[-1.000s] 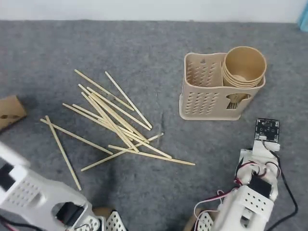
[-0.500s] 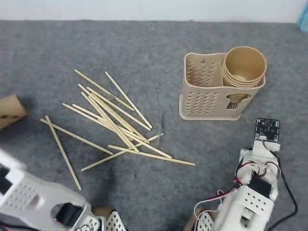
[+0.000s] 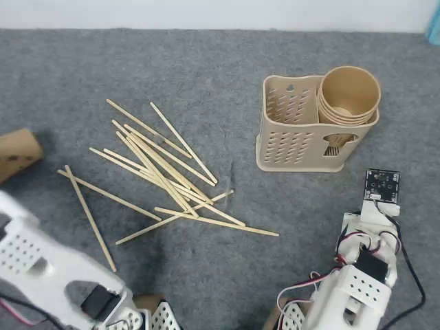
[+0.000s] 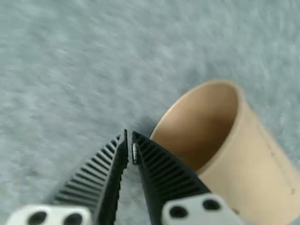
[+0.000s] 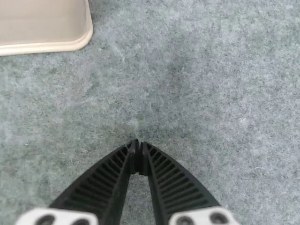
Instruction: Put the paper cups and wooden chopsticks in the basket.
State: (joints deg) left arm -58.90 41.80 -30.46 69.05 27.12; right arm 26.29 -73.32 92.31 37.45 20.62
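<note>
Two sets of jaws pressed together: left gripper [image 4: 130, 136] beside a tipped paper cup [image 4: 234, 154], right gripper [image 5: 139, 143] near the basket [image 3: 292, 148], wooden chopsticks [image 3: 161, 172] scattered on the tabletop [image 3: 206, 69].

Lighting's bright, soft and even from overhead, no glare anywhere. The chopsticks [image 3: 165, 172] throw only thin, faint shadows on the grey mat [image 3: 206, 69], and the basket [image 3: 292, 148] leaves a soft one along its base.
</note>
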